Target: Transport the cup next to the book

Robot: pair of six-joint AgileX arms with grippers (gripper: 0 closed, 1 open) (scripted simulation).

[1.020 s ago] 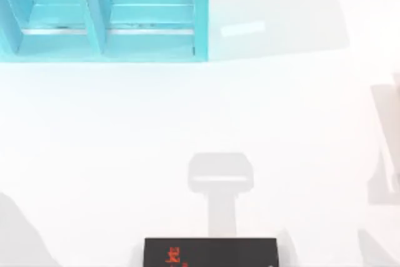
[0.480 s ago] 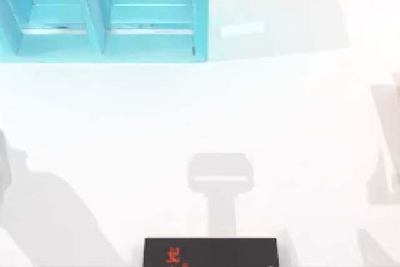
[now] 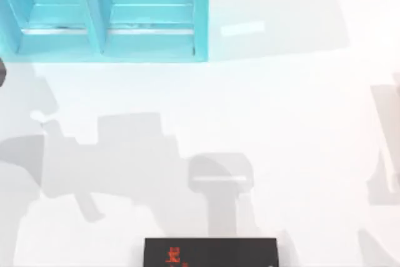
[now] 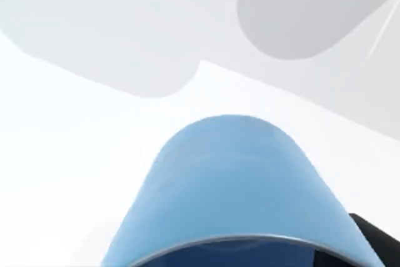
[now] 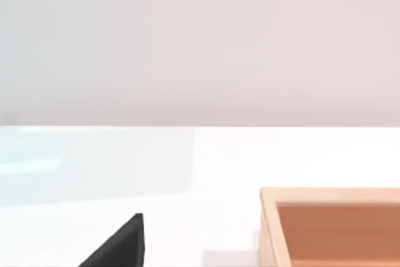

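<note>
The light-blue cup sits close under the left wrist camera; the left gripper clamps it. The black book lies at six o'clock on the table, with the left arm likely nearer.

One cup, light blue, seen up close from the left wrist camera with its rim nearest the lens. One book, black with red lettering, at the six o'clock edge of the surface in the top view; a black corner in the right wrist view may be the same book, I cannot tell. One turquoise shelf unit at about eleven o'clock, with two open compartments that I can count. One wooden tray or box, orange-brown, in the right wrist view. One white surface carries all of it but the cup.
</note>
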